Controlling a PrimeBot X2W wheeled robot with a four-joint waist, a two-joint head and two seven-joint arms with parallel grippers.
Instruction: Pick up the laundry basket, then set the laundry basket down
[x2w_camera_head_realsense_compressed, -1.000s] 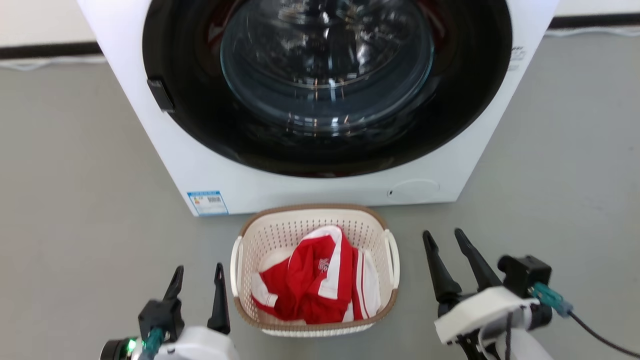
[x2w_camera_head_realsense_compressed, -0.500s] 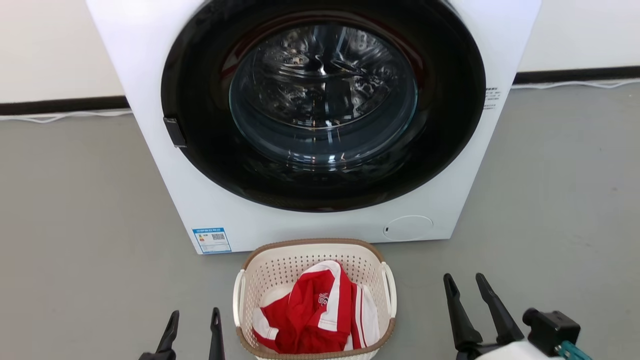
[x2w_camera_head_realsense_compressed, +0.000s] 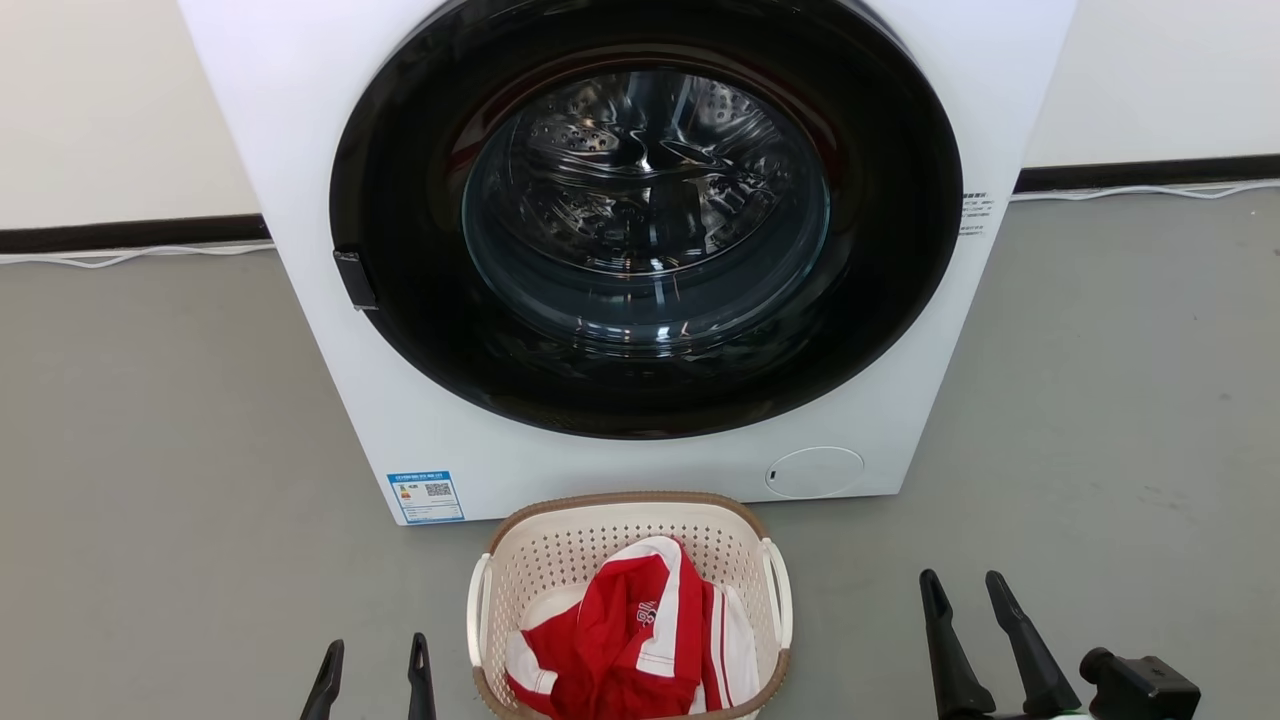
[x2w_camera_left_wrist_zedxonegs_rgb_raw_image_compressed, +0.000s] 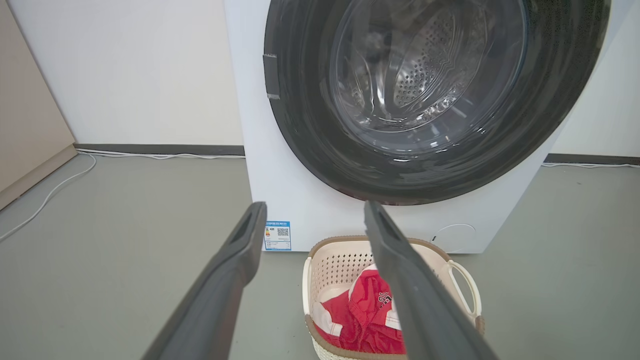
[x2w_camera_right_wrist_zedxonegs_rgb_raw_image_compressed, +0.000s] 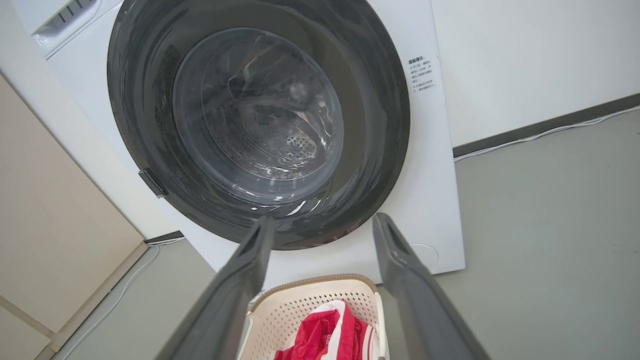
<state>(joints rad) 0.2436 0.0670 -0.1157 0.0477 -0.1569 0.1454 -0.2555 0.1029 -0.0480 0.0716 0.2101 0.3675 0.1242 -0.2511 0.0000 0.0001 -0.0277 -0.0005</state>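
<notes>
Bottom centre: laundry basket (x2w_camera_head_realsense_compressed: 560, 560) lay long axis cross-frame | my left gripper (x2w_camera_head_realsense_compressed: 375, 650) sat just beside it, right gripper (x2w_camera_head_realsense_compressed: 963, 582) farther off | both jaws parted, empty.

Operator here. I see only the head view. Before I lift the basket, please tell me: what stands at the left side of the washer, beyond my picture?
Observer: The left wrist view shows a beige panel there. It stands apart from the washer, with bare wall between them.
Operator: Thank you. Does something lie on the floor near this panel?
Observer: Yes. A white cable curves over the grey floor close to the foot of the panel.
</notes>
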